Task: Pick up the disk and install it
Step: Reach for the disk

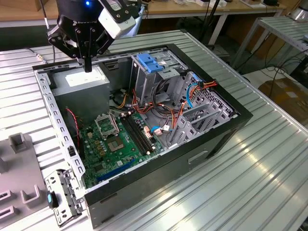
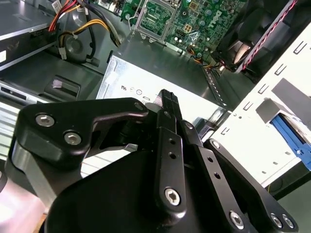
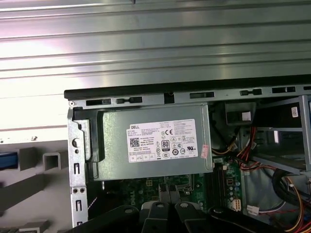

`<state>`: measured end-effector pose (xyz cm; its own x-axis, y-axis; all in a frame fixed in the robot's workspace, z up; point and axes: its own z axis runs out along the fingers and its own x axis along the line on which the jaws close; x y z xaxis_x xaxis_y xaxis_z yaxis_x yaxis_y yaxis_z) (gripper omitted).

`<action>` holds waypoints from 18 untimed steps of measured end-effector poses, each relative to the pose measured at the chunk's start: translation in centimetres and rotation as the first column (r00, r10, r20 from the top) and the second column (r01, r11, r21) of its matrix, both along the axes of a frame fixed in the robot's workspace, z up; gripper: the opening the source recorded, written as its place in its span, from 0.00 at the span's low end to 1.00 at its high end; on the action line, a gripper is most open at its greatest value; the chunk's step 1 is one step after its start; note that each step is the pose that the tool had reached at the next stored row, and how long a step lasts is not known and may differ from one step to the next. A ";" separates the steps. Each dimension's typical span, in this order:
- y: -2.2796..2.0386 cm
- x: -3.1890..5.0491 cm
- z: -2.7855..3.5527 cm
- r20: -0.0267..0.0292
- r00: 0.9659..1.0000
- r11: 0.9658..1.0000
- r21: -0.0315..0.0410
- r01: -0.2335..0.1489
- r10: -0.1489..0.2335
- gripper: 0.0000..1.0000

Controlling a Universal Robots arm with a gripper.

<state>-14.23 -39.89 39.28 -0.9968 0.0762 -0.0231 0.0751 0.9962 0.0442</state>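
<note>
My gripper [image 1: 88, 67] hangs over the back corner of the open computer case [image 1: 211, 139], at the exterior view's left. It is just above the grey power supply box [image 1: 84, 81] with the white sticker [image 3: 163, 141]. In the second wrist view the black fingers [image 2: 167, 104] are pressed together with nothing between them. A blue strip [image 3: 7, 160] shows outside the case beside grey holders [image 3: 53, 160]. I cannot tell whether it is the disk's edge; otherwise the disk is out of view.
Inside the case are a tall metal cage with a blue plastic top [image 1: 151, 62], a green motherboard [image 1: 115, 139] and loose red, orange and blue cables [image 1: 192, 89]. A metal bracket [image 1: 60, 197] and grey fixtures [image 1: 19, 140] lie on the ribbed table at the exterior view's left.
</note>
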 end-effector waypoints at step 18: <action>0.00 -1.64 -0.01 0.000 1.000 1.000 0.000 0.000 0.000 0.11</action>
<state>-15.87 -39.89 39.27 -0.9968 0.0762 -0.0231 0.0751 0.9962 0.0443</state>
